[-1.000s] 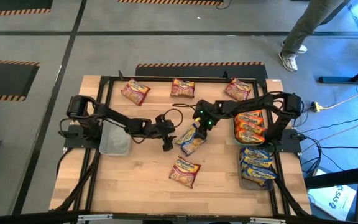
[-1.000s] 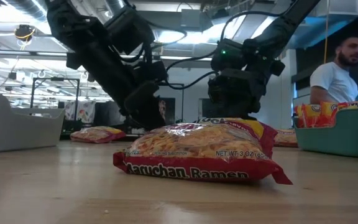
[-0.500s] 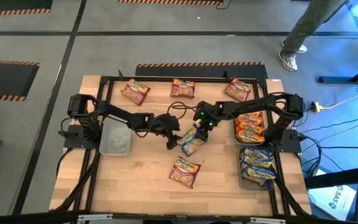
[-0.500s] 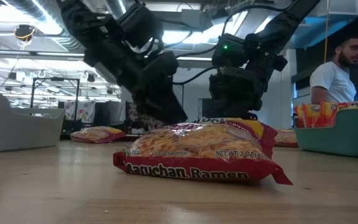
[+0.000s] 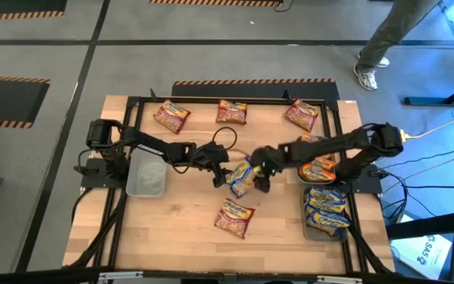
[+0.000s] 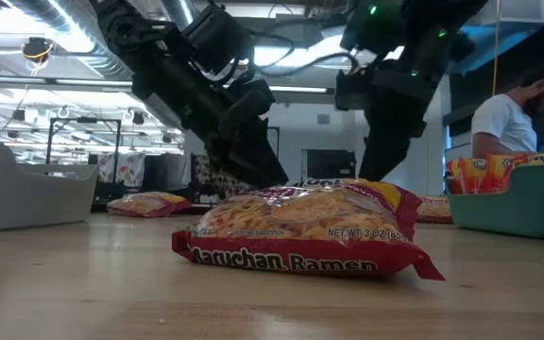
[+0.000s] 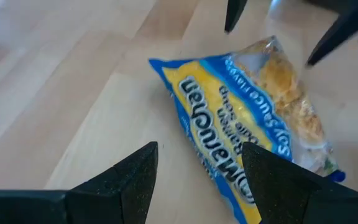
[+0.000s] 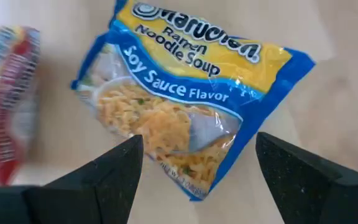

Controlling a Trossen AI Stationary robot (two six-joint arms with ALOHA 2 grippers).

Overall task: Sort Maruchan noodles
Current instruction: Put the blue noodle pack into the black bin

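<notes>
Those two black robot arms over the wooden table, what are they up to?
They are sorting ramen packets. Both arms meet mid-table over one crinkly blue-and-yellow plastic noodle packet, which lies flat on the wood. The left gripper and the right gripper flank it, jaws open, neither holding it. Maroon-and-yellow packets lie loose around the light wooden table. At the right edge, a teal plastic tray holds orange-red packets, and a second tray holds blue ones.
</notes>
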